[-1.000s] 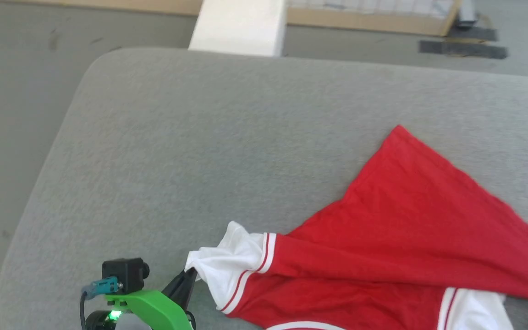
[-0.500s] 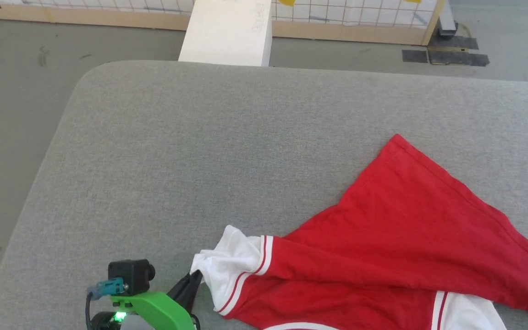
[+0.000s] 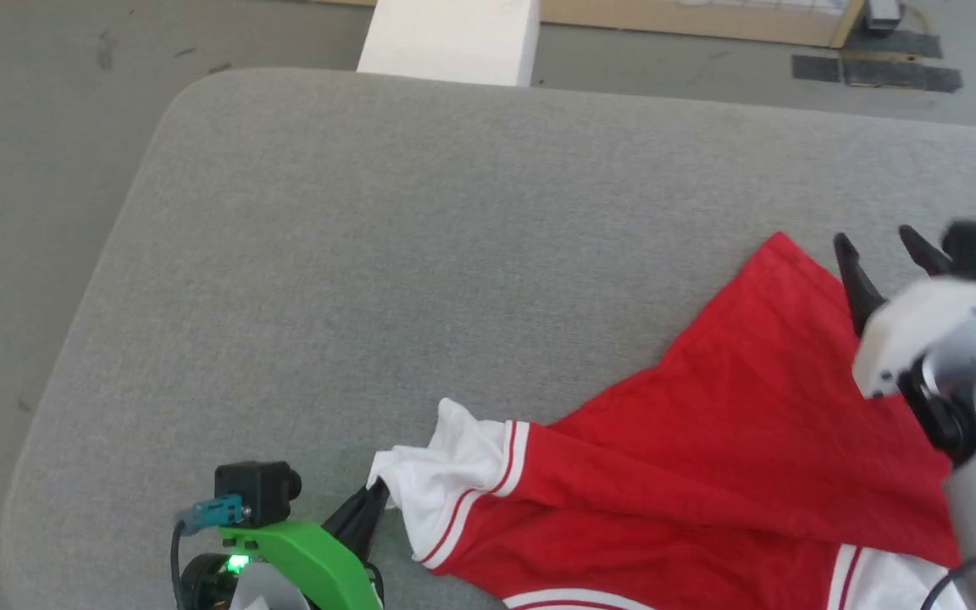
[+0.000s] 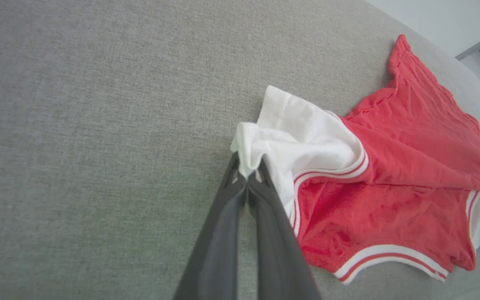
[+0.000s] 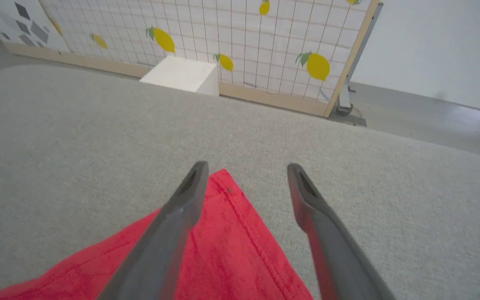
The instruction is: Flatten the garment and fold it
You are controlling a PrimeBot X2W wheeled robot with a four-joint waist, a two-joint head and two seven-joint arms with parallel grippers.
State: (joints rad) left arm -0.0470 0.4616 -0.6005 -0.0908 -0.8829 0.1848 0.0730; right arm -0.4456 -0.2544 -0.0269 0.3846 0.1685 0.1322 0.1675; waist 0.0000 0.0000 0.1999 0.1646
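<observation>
The garment (image 3: 734,407) is a red shirt with white sleeves, lying crumpled on the grey padded table (image 3: 369,254). My left gripper (image 3: 374,496) is shut on the edge of its white left sleeve (image 3: 446,466); the left wrist view shows the pinch (image 4: 248,173) on bunched white cloth (image 4: 298,137). My right gripper (image 3: 878,246) hangs open above the red hem corner (image 3: 780,250) at the right. In the right wrist view that corner (image 5: 227,196) lies between the spread fingers (image 5: 181,200), with the gripper (image 5: 246,171) holding nothing.
A white box (image 3: 450,38) stands on the floor beyond the table's far edge. A wooden-framed mesh panel with lemon pictures (image 5: 240,46) stands behind it. Bare grey tabletop stretches to the left and far side of the garment.
My right arm has come into the head view from the right, over the red hem corner, and its fingers have opened. The left gripper keeps its hold on the sleeve. The head camera has shifted.
</observation>
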